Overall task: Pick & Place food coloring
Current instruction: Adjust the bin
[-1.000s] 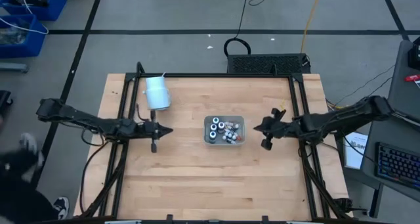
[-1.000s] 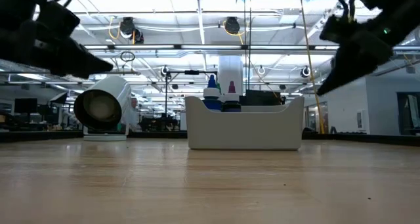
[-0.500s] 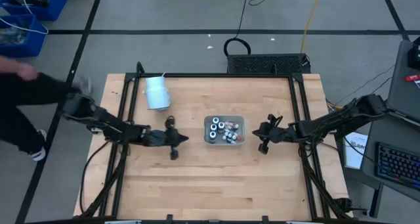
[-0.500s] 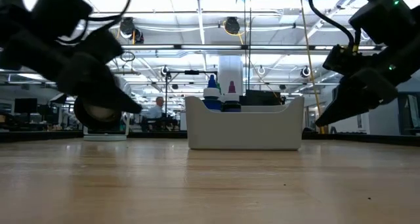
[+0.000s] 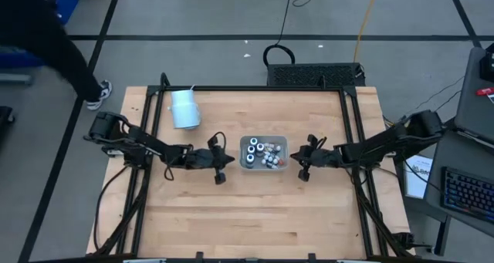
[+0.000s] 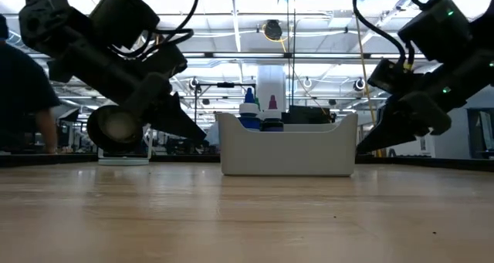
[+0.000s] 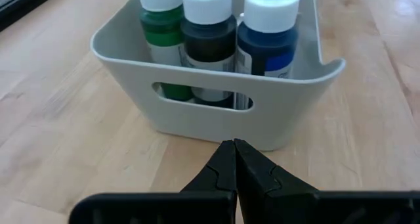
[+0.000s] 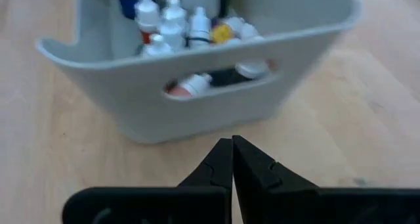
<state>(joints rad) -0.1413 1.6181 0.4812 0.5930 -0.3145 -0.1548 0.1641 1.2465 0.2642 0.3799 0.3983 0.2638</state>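
Both arms had moved inward: left gripper (image 5: pixel 225 160) & right gripper (image 5: pixel 298 160), each closed & empty, flanked tray (image 5: pixel 264 166) w/ food coloring (image 5: pixel 263 152) on tabletop (image 5: pixel 247 209).

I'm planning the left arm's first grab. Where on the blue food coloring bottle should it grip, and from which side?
Grip the blue bottle by its white cap, coming from straight above. It stands upright inside the gray bin, packed beside two other bottles, and the bin wall covers its lower body, so a side approach looks blocked. The left gripper, shut now, would need to open first.
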